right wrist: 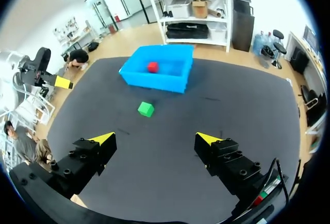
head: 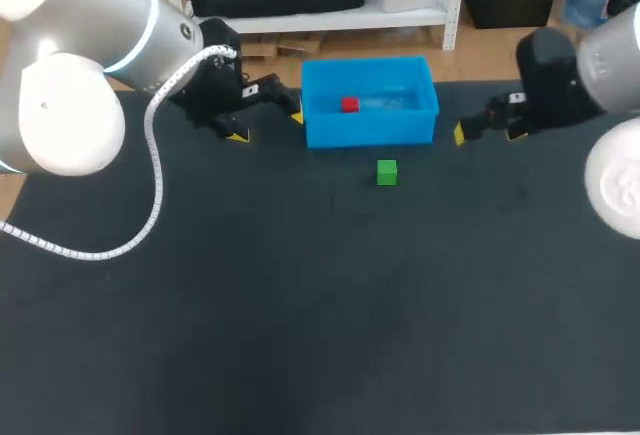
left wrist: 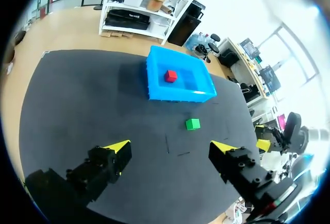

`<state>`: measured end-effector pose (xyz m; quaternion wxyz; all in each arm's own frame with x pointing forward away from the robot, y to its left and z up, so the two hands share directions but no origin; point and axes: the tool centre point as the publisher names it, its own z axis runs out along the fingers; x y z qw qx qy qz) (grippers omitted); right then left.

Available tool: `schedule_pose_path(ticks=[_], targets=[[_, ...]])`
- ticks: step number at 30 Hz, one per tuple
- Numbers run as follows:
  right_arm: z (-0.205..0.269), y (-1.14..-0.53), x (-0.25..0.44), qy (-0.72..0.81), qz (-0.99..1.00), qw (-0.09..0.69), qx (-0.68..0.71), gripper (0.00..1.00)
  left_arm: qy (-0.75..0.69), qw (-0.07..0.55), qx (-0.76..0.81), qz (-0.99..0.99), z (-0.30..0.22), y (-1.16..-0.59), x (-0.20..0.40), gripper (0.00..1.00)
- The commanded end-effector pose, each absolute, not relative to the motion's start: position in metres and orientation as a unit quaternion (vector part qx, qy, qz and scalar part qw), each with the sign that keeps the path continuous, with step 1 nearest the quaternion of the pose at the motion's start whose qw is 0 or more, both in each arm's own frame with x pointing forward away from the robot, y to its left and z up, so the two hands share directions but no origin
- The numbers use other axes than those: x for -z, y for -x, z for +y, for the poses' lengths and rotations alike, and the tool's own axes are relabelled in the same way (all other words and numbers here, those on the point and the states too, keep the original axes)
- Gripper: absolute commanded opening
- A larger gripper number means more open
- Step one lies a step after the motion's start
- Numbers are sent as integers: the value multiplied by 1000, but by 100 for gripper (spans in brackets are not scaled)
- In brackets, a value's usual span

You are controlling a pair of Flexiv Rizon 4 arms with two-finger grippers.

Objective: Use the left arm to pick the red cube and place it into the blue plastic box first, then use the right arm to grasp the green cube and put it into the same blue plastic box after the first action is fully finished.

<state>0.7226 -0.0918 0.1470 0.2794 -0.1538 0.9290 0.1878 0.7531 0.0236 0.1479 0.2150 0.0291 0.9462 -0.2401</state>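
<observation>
One small red cube (head: 349, 105) is lying inside one blue plastic box (head: 370, 131); one green cube (head: 387, 172) is lying nearby. Left gripper (head: 268, 125) and right gripper (head: 488, 134) are gaping wide, holding nothing.

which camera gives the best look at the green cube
The right wrist view: the green cube appears largest there, top and two sides visible, unobstructed ahead of the open right tool. The left wrist view shows it smaller; the head view shows it smallest, mostly from above, near the blue plastic box.
</observation>
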Motion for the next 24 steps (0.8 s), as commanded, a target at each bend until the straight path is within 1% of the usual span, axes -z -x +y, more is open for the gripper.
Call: schedule_pose_path(ticks=[1,9,15,24], targets=[[-80,-727,-148,125,949,278,-86,100,-29,215,240,946,24,-753,-148,100],[-71,-734,-146,117,963,243,-29,100,-29,215,240,946,24,-753,-148,100],[-68,-741,-145,103,974,202,-7,100,-29,215,240,946,24,-753,-148,100],[-65,-750,-145,81,983,163,0,100,-29,215,240,946,24,-753,-148,100]])
